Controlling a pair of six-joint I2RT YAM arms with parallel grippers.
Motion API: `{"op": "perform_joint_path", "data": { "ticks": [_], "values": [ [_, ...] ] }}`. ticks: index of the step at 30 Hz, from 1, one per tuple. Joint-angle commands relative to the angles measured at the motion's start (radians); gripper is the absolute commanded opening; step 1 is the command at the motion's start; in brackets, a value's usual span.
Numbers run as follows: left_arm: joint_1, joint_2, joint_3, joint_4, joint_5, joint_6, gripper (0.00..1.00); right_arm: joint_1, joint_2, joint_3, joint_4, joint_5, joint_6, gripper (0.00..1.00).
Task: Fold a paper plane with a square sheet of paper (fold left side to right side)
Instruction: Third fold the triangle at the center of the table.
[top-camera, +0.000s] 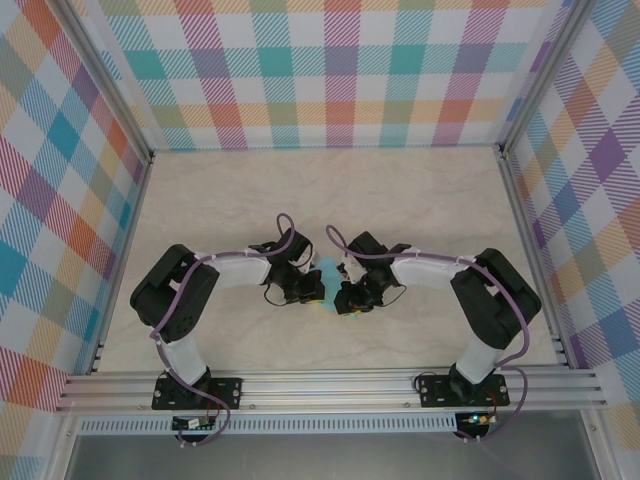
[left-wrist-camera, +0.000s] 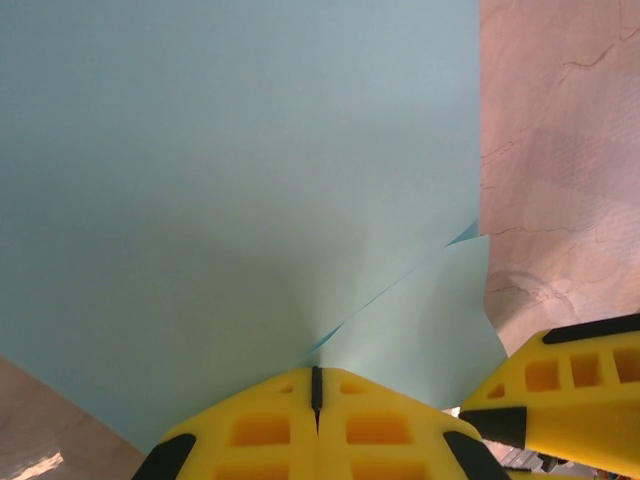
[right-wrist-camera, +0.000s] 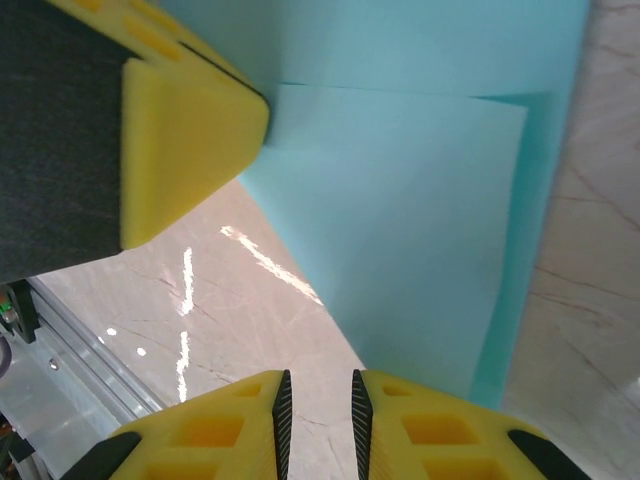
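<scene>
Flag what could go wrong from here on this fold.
The left gripper has its jaws shut on one spot of the sheet of paper; pulling may crumple or tear it.
The two layers' edges do not line up in the right wrist view; creasing now would likely set a skewed fold.
The right gripper has its jaws slightly apart with no paper between; closing may miss.

Top external: high at near edge, looking down on table (top-camera: 400, 190). Wrist views: close, sharing the square sheet of paper (left-wrist-camera: 220, 180).

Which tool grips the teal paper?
The left tool, closed on the paper at its edge; the right tool has a narrow gap with nothing in it.
</scene>
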Motion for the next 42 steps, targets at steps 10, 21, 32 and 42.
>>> {"op": "perform_joint_path", "data": {
  "ticks": [10, 21, 32, 42],
  "values": [
    [-0.010, 0.021, -0.023, -0.042, -0.070, 0.011, 0.01, -0.012, 0.014, -0.017, -0.067, 0.055, -0.002, 0.25],
    [-0.009, 0.024, -0.015, -0.044, -0.079, 0.017, 0.01, -0.011, 0.035, -0.011, -0.122, 0.112, -0.013, 0.23],
    [-0.009, 0.021, -0.013, -0.087, -0.093, 0.025, 0.01, -0.012, -0.036, -0.102, -0.185, 0.149, 0.018, 0.14],
    [-0.010, 0.015, -0.008, -0.090, -0.089, 0.030, 0.01, -0.017, -0.206, -0.121, -0.205, 0.157, 0.051, 0.13]
  ]
}}
